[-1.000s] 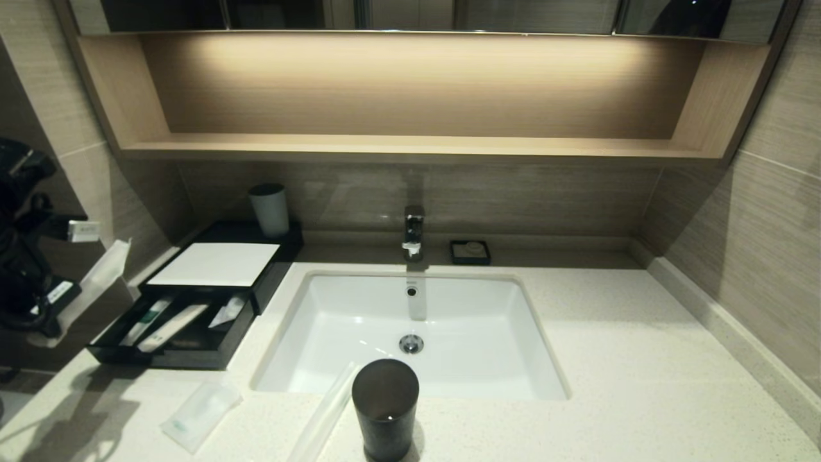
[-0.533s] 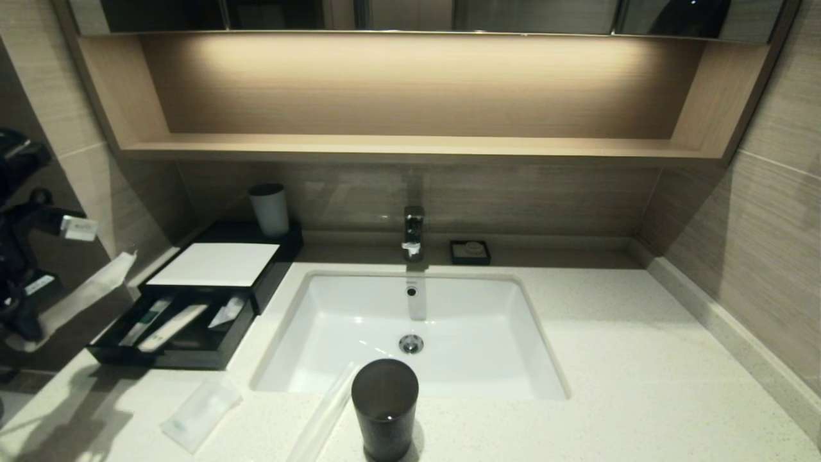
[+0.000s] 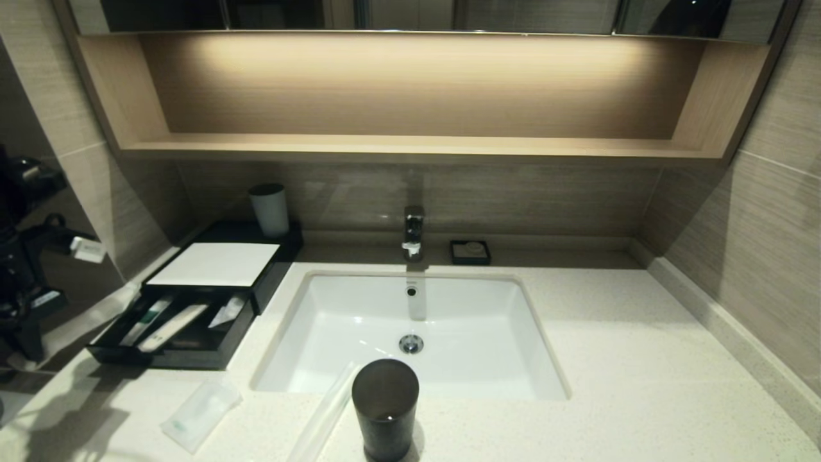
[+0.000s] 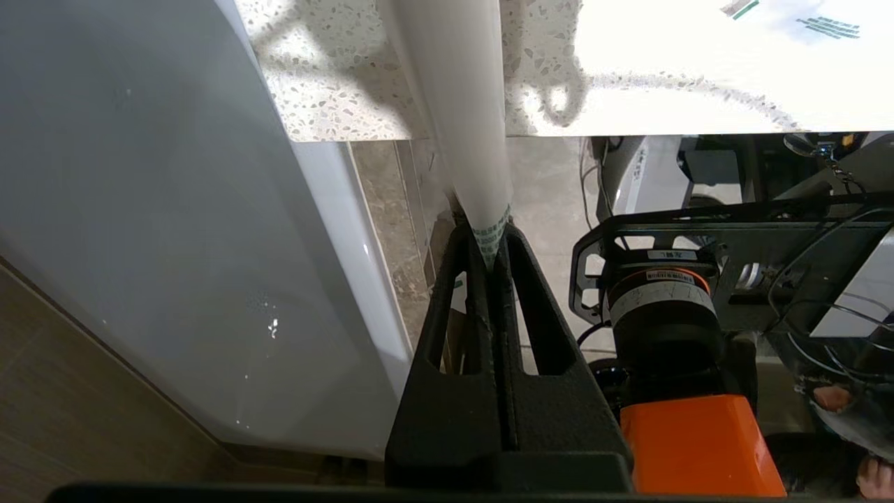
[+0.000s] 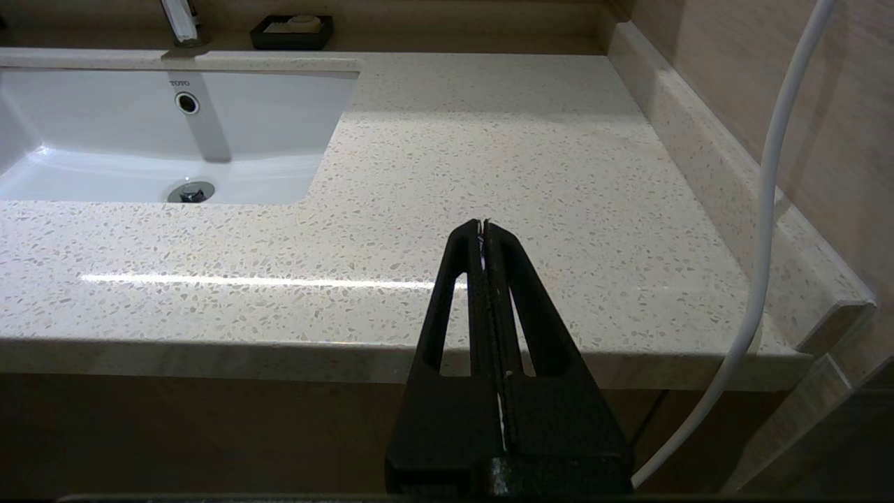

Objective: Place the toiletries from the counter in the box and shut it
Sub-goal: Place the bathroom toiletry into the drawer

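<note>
Plainly, "TOTO" marks the basin [image 5: 140, 133]; packet [image 4: 461, 105] print unreadable.

Left arm at the far left edge of the head view, left gripper [image 4: 491, 255] with jaws pinched tight together on a packet end; right gripper [image 5: 482, 230] parked low, jaws pressed together

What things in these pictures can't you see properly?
- Long packet clamped in the left gripper: its far end is cut off by the left wrist view's edge.
- Second packet on the counter: head view, partly behind the dark cup and cut off by the bottom edge.
- Sachet: green print too small to read.
- Items in the box drawer: too small to identify.
</note>
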Tool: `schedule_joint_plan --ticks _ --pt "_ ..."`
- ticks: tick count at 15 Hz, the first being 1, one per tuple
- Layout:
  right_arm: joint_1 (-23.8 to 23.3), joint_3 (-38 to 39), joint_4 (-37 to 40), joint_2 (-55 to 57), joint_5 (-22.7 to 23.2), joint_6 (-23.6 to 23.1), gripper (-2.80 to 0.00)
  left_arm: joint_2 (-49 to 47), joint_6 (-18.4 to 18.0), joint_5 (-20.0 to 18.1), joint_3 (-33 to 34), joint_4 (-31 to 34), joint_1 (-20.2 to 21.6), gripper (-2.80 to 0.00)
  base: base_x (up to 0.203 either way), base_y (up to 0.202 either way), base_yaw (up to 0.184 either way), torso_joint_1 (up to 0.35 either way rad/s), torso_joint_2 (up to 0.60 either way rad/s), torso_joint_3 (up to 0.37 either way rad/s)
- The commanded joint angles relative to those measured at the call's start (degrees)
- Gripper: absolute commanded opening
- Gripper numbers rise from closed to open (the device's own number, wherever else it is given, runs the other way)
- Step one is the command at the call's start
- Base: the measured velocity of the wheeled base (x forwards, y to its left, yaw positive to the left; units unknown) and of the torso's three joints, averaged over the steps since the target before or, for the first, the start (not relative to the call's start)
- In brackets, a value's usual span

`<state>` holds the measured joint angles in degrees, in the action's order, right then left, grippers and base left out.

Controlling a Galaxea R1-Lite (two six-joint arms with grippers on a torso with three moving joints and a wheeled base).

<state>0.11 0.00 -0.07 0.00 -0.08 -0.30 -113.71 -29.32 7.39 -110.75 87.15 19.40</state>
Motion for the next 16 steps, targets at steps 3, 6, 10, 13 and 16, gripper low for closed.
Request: schedule_joint_plan --ticks 3,6,10,13,16 --pt "0.07 0.09 -0.01 0.0 -0.01 -0.05 -2.8 -2.69 -0.21 0.08 0.01 0.51 0.2 -2.8 0.0 0.0 0.0 0.0 0.0 0.0" --pt "0.0 0.09 -0.01 0.0 -0.01 -0.05 -2.8 -4.07 -0.24 0.15 0.01 0.51 0.2 -2.8 0.0 0.0 0.0 0.0 0.0 0.0" --pt "0.0 0.09 -0.01 0.0 -0.01 -0.05 -2.8 -6.32 -0.21 0.17 0.01 0.51 0.2 -2.8 0.0 0.0 0.0 0.0 0.0 0.0" --pt "-0.02 0.09 -0.01 0.0 -0.01 -0.05 -2.8 -7.67 -0.21 0.08 0.01 -0.85 0.2 -2.8 0.0 0.0 0.0 0.0 0.0 0.0" --pt "-0.02 0.09 -0.01 0.0 -0.01 -0.05 -2.8 -8.6 -0.21 0.0 0.01 -3.22 0.11 -2.8 0.0 0.0 0.0 0.0 0.0 0.0"
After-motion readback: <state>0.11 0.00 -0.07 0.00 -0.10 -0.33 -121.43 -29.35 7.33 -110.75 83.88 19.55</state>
